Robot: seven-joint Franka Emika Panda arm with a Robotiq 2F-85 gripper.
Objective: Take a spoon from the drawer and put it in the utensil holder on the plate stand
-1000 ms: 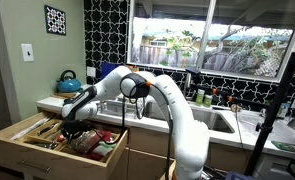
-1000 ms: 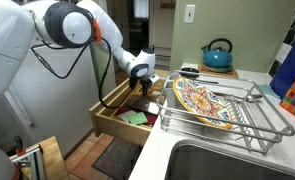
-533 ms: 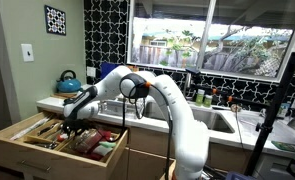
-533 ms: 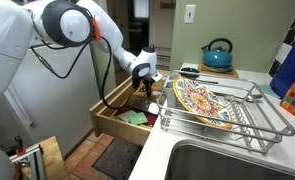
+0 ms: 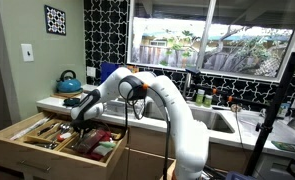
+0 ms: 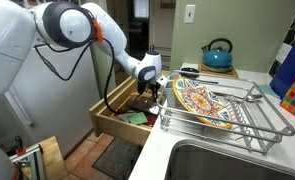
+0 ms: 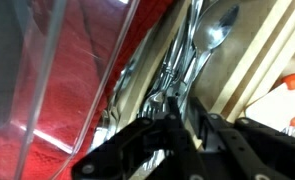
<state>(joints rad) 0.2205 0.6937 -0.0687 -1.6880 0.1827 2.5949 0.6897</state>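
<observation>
Drawer (image 5: 32, 152) stands open at the left, spoons (image 7: 209, 30) bundled in one compartment beside a red item (image 7: 47, 90). Claw (image 5: 81, 120) hangs low over them, tips nearly together; whether it grips a handle cannot be told. Rack (image 6: 257, 125) with a plate (image 6: 197, 100) stands right of the drawer.

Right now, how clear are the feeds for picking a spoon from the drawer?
Wrist view: soft and very close; the gripper is a dark blur, though one spoon reads clearly amid glare. In an exterior view the bright window leaves the drawer dim.
</observation>
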